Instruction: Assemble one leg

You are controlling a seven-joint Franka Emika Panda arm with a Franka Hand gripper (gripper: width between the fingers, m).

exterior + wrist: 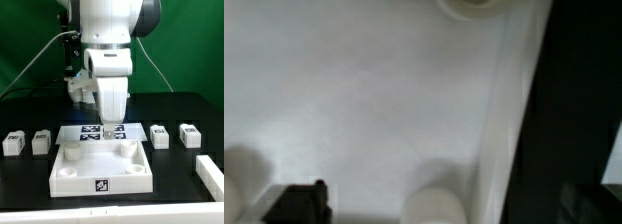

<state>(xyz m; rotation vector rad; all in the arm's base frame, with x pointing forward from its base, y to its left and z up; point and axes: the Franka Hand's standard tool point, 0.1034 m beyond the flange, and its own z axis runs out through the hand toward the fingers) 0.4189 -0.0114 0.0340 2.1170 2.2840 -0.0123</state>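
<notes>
Four legs stand on the black table: two at the exterior view's left [13, 143] [41, 141] and two at its right [159, 135] [189, 133], each a small white block with a tag. My gripper [108, 124] points down over the far edge of the large white square panel [100, 172], apart from every leg. In the wrist view the panel [367, 100] fills the left and middle of the picture, with round sockets at its corners [473, 4]. One dark finger [299, 205] shows; the other blends into the dark table. The gripper [443, 207] looks open with nothing between its fingers.
The marker board [92, 132] lies just behind the panel, partly under the gripper. A white bar [210, 174] lies at the exterior view's near right. Cables and a green backdrop stand behind the arm.
</notes>
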